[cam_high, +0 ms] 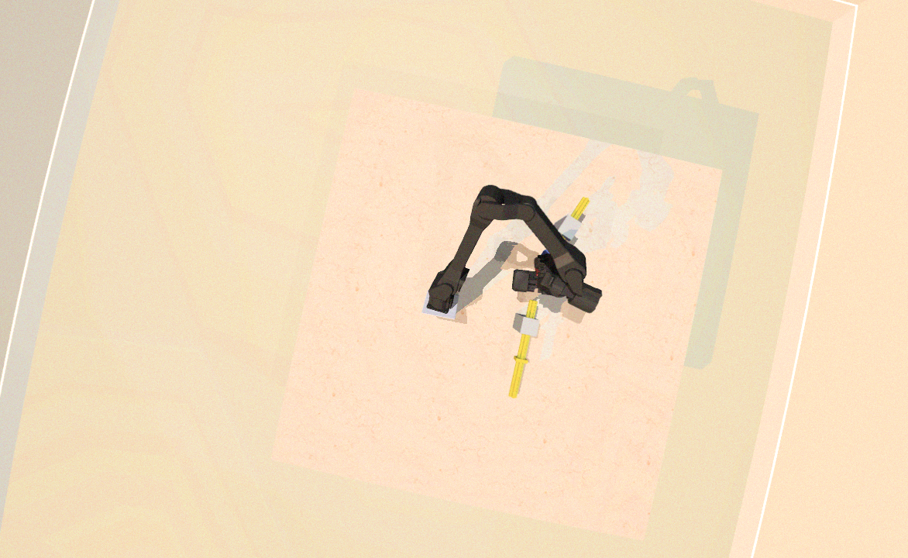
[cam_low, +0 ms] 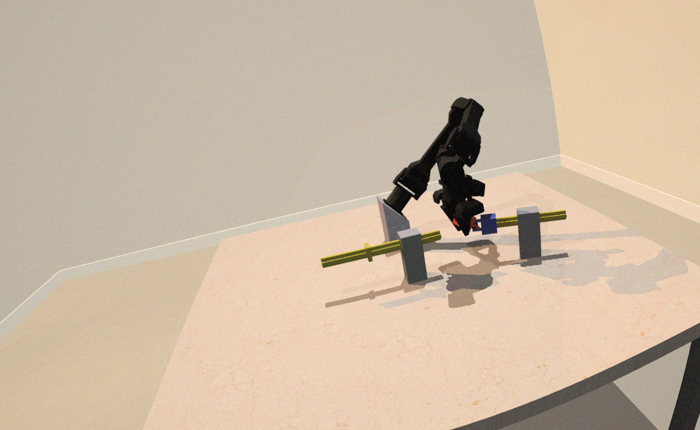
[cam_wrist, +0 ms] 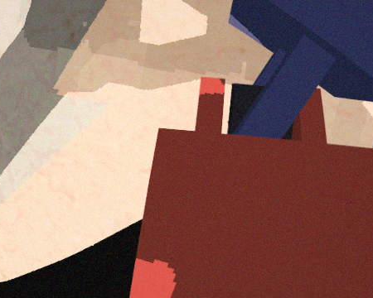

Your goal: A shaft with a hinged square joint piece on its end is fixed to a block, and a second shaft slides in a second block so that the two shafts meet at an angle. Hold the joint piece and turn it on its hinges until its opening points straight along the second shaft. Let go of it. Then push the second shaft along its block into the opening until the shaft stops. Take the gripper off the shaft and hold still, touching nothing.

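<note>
- Gripper point(cam_high: 537, 279) point(cam_low: 464, 225) point(cam_wrist: 240, 232) clamps the red joint piece point(cam_high: 537, 272) point(cam_low: 473, 223) point(cam_wrist: 257, 207), presumably to turn its opening.
- Blue yoke point(cam_high: 546, 253) point(cam_low: 488, 224) point(cam_wrist: 340, 45) carries that piece at the fixed shaft's point(cam_high: 583, 205) point(cam_low: 553, 215) left end, exterior view.
- Near-left block point(cam_high: 529, 326) point(cam_low: 413, 259) supports the second shaft point(cam_high: 523, 346) point(cam_low: 344, 258), apart from the joint; its collar point(cam_high: 521, 359) point(cam_low: 368, 251) probably limits insertion.
- Alignment cannot be confirmed; release should follow it.

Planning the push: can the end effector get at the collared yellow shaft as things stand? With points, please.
Probably not yet: the end effector point(cam_low: 464, 224) is shut on the red joint piece point(cam_low: 473, 223) point(cam_wrist: 261, 215); the shaft's collar point(cam_high: 521, 359) point(cam_low: 368, 251) looks unobstructed.
</note>
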Robot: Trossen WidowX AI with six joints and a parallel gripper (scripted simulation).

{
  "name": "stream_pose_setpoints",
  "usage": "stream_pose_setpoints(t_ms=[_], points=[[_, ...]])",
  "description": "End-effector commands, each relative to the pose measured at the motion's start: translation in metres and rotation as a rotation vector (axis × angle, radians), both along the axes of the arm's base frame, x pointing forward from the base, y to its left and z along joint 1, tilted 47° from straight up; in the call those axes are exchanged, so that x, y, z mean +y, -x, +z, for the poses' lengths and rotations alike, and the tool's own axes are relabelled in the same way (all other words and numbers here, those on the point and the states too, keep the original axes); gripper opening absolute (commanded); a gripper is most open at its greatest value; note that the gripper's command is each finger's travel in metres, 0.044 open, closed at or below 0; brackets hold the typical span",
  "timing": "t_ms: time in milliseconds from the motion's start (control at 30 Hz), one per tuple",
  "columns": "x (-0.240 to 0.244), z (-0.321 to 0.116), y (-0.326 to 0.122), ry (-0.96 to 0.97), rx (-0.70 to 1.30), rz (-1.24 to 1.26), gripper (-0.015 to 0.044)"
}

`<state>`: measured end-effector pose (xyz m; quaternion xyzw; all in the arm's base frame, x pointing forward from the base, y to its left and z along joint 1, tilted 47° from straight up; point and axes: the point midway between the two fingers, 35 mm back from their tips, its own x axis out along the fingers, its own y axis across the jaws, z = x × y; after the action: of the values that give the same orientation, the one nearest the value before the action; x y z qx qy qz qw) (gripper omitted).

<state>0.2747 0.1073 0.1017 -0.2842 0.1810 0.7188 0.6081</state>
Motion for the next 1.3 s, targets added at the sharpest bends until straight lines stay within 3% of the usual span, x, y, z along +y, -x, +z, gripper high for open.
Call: stream_pose_setpoints(t_ms=[0,300,1200,1267], points=[[0.001,-0.0031,0.0007,-0.067,0.025,-0.004,0.0],[0.0025,-0.0075,0.0011,-0.17,0.05,-0.004,0.0],[0.0028,-0.0077,0.0011,-0.183,0.046,0.0,0.0],[0.0028,-0.0077,0.0011,-0.183,0.046,0.0,0.0053]])
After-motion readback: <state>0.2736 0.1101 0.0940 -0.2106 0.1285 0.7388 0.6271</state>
